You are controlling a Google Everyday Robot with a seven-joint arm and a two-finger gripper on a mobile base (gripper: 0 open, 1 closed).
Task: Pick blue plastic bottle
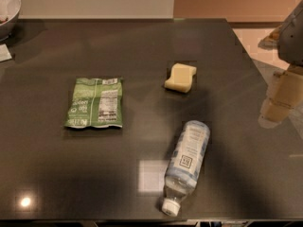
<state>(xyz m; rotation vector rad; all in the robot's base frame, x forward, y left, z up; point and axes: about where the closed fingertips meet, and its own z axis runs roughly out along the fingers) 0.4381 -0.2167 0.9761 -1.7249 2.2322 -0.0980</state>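
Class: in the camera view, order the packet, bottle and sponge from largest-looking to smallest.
1. The green packet and blue plastic bottle: too alike to rank, bottle nearer the camera.
2. Then the sponge, smallest.
The gripper hangs at the right edge.

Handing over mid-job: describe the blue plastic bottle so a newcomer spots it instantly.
On the dark table, look at the near edge, right of centre, with the robot's hand at the right edge. The blue plastic bottle lies on its side there, white cap toward that edge. Unlike the green snack packet and yellow sponge, it is clear and pale blue.
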